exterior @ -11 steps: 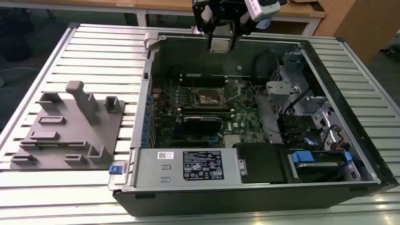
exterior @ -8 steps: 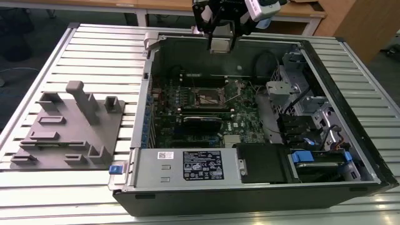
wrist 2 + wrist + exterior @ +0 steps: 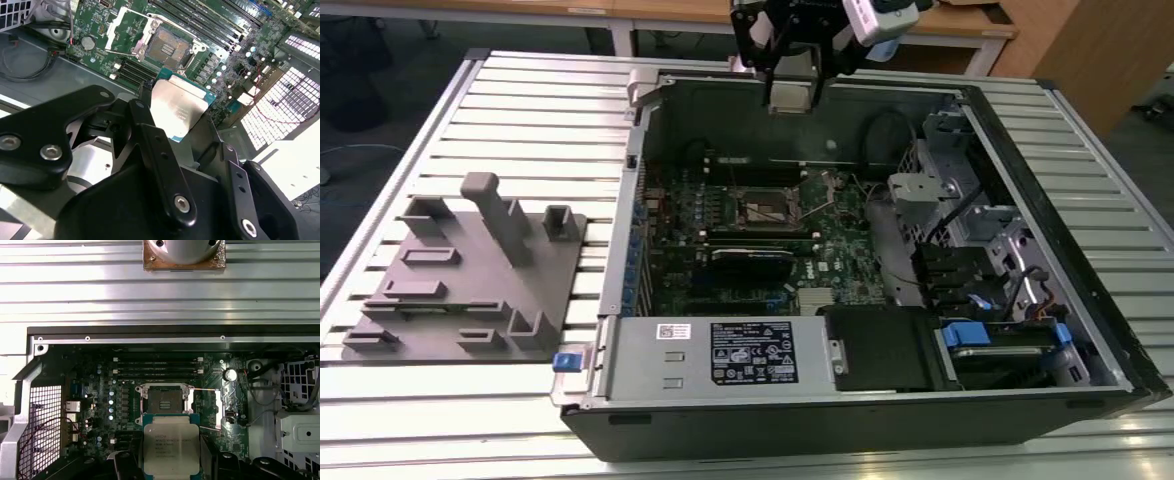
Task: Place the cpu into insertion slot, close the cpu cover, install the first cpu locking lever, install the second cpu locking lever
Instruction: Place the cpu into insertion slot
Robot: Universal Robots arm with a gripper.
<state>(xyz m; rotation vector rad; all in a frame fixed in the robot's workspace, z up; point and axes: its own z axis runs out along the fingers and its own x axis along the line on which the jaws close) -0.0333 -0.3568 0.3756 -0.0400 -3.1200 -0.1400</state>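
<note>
Resting on a ribbed aluminium bench (image 3: 520,110): one open computer case (image 3: 854,425), laid on its side, interior facing up.

Surface: silver slats running across the whole bench top. At the exterior view's left, a grey moulded fixture block (image 3: 467,270) with upright posts, standing apart from the case.

Room: wooden furniture (image 3: 587,8) beyond the bench's far edge, with dark floor (image 3: 374,70) at the exterior view's upper left.

Case contents: green circuit board (image 3: 841,250) on the case floor; a grey box with a black-and-white label (image 3: 707,355) along the near wall; drive cages and cables at the exterior view's right.

Insertion slot (image 3: 767,207) (image 3: 170,50) (image 3: 165,400): square, silver-rimmed, near the board's middle, dark contact field uncovered.

Tool (image 3: 791,90) (image 3: 180,117) (image 3: 172,460): black fingers (image 3: 150,135) clenched on the cpu (image 3: 177,107) (image 3: 171,450), raised over the circuit board.

Cpu: held by two opposite edges, metal top outward, well above the board and apart from the slot.
</note>
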